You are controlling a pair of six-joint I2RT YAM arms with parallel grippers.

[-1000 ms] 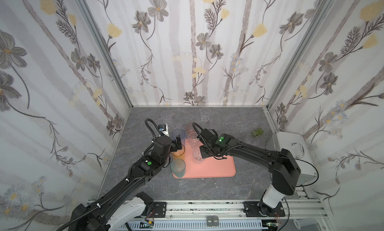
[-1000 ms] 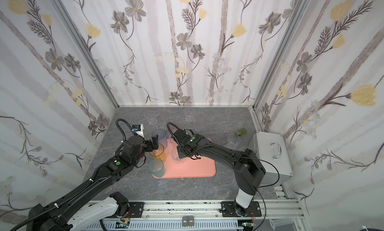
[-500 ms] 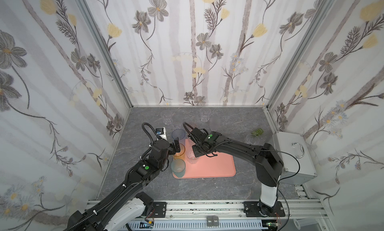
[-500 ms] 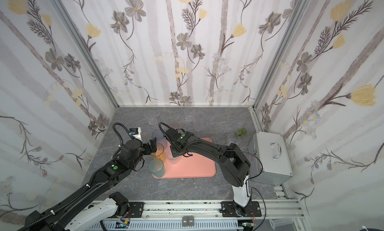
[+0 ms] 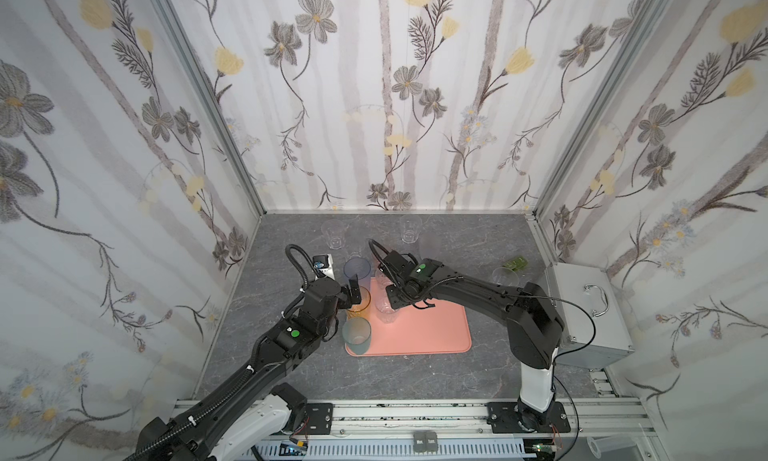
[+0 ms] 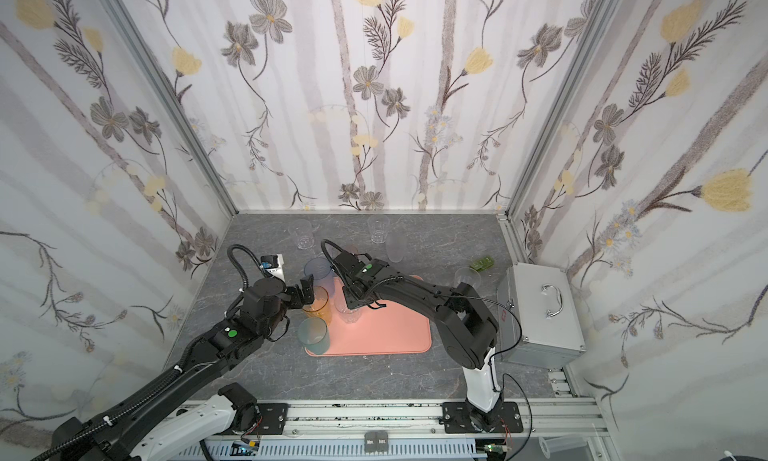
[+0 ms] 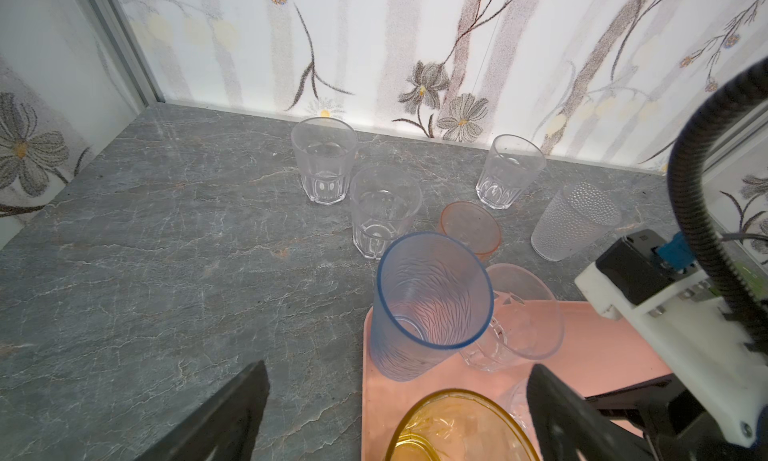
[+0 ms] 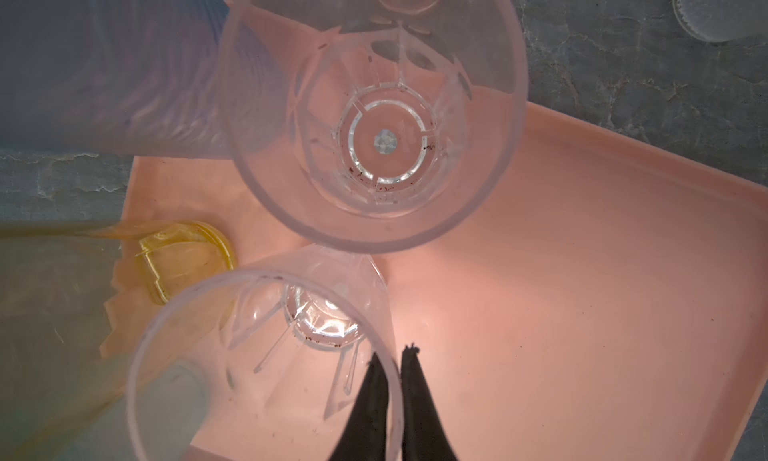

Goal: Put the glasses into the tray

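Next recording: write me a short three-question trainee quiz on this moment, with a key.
1. True or false: the left gripper has its jaws wide open.
2. The right gripper straddles the rim of: A tall blue ribbed tumbler; B clear faceted tumbler; C amber tumbler.
3. What tint is the only coloured tumbler standing off the flat salmon-pink rectangular tray?
Key: 1 true; 2 B; 3 pink-red.

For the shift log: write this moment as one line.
left gripper: open, empty | right gripper: astride clear glass rim, grip unclear | tray: partly filled
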